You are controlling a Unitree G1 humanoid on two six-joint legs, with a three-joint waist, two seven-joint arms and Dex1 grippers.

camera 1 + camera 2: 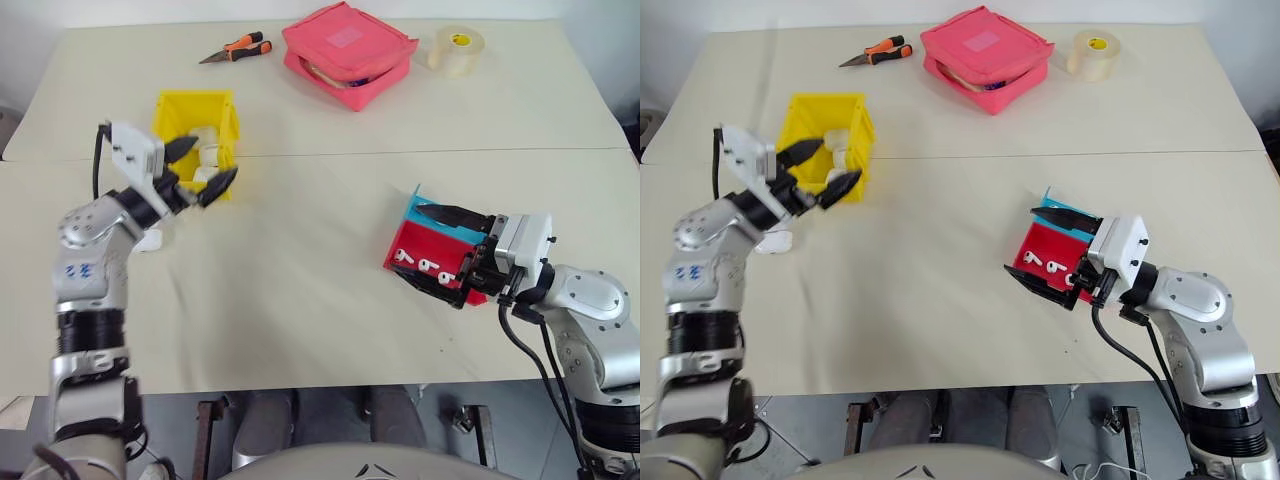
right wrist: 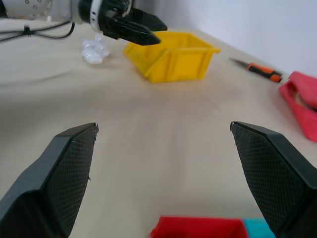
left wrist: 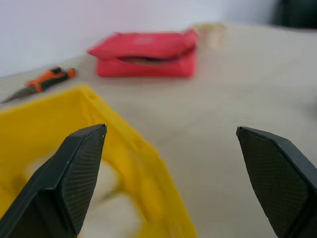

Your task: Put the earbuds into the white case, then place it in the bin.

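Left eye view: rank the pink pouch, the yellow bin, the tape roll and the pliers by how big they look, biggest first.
1. Pink pouch
2. Yellow bin, partly hidden by the left hand and nearer the camera, so this ranking is unsure
3. Pliers and tape roll look about alike; pliers longer, tape bulkier

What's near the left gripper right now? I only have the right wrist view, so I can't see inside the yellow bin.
Observer: White cases lie inside the yellow bin; the open left gripper hovers at its front edge, empty.
Operator: Any earbuds left?
Observer: Yes, three earbuds lie in the red and blue tray, below the open right gripper.
Operator: What's behind the bin?
Observer: Orange-handled pliers, a pink pouch and a tape roll.
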